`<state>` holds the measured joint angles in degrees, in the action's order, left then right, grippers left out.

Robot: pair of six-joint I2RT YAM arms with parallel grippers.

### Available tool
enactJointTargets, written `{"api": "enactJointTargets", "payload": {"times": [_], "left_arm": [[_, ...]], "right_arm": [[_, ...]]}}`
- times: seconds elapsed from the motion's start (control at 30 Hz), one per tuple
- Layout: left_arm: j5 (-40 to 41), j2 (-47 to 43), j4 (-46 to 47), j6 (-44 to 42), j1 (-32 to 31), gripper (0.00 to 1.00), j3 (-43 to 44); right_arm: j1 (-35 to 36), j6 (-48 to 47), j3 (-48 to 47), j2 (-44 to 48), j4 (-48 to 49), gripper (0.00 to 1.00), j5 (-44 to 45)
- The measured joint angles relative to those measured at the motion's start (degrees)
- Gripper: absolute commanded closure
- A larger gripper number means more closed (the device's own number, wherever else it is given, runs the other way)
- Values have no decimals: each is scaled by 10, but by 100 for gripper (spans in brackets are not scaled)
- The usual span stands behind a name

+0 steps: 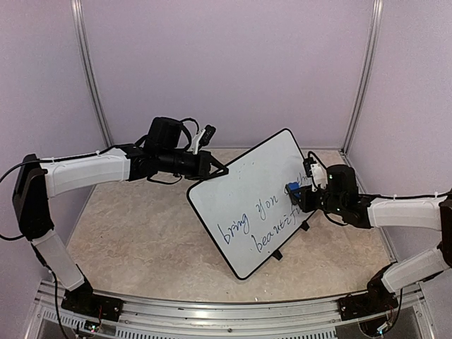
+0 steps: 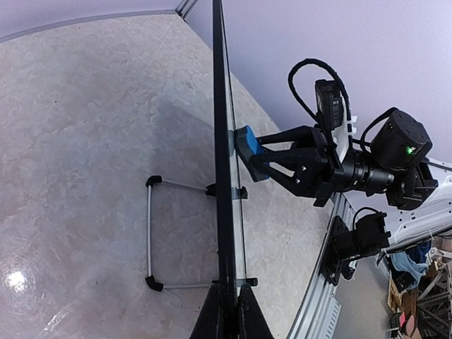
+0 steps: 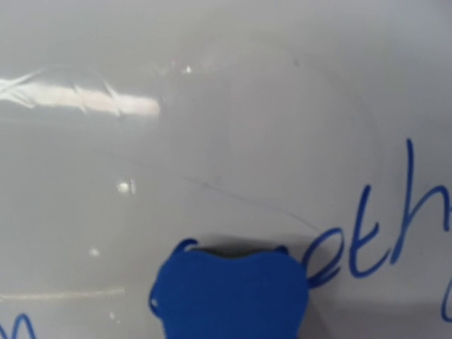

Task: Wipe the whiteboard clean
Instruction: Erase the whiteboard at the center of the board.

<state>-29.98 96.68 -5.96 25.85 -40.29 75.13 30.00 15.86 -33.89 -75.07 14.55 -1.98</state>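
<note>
The whiteboard (image 1: 247,205) stands in the middle of the table (image 1: 141,233), propped on its lower long edge and leaning back, its written face turned toward the arms' side. The left gripper (image 1: 215,169) has it by the upper left rim; in the left wrist view its two fingers (image 2: 212,318) sit pinched on either side of the thin black edge of the whiteboard (image 2: 222,176), clamped tight. From the right, the right gripper (image 1: 300,192) comes in level, its jaws closed around a blue eraser (image 1: 292,189) held at a tilt to the white surface near the board's right end. Seen edge-on, the blue eraser (image 2: 247,152) is tilted to the face with a gap showing. Blue handwriting (image 1: 254,226) runs in two lines across the lower half, and the eraser sits right over the end of the top line; up close the blue eraser (image 3: 229,293) covers part of a word, with letters of the blue handwriting (image 3: 381,240) just beside it. Behind the board, a wire stand (image 2: 150,233) reaches out from the small black clip feet (image 2: 240,192) and rests on the tabletop.
</note>
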Motion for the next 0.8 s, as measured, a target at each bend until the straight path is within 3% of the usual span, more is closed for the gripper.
{"api": "enactJointTargets", "payload": {"times": [0.4, 0.8], "left_arm": [[12, 0, -6, 13, 0, 100, 0], [18, 0, -8, 21, 0, 100, 0]], "right_arm": [[-7, -7, -111, -75, -45, 74, 57], [-43, -8, -178, -129, -31, 74, 45]]}}
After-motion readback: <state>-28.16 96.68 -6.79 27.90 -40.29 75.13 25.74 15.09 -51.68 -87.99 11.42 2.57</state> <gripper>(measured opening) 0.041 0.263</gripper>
